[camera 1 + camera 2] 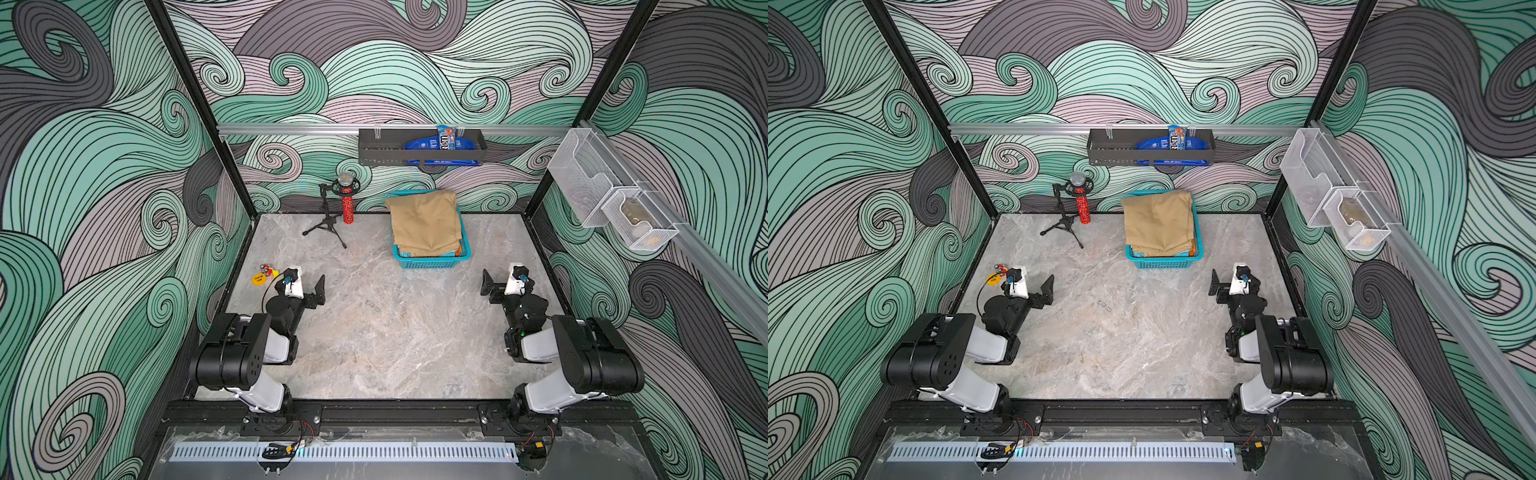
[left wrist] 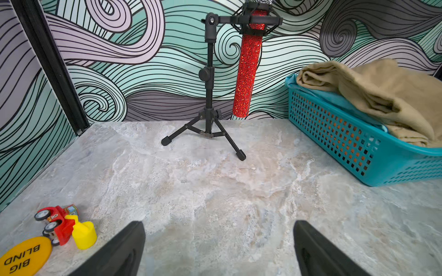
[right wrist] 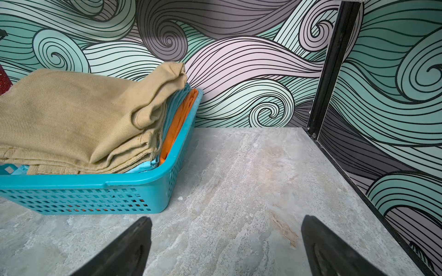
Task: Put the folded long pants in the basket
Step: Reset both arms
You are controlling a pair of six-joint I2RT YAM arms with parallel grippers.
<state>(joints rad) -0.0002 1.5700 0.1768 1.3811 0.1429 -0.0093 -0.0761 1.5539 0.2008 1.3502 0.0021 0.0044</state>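
Pants, khaki point(image 3: 71, 114) over turquoise point(image 3: 172, 112) and orange point(image 3: 178, 124), lie stacked inside the teal basket point(image 3: 143, 181); soft, light, floppy, best pinched at a folded edge. Near the basket, left tool point(image 2: 218, 248) and right tool point(image 3: 226, 246) gape empty.

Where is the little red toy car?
The red toy car sits on the table's left edge, beside the yellow disc, near the left pincer.
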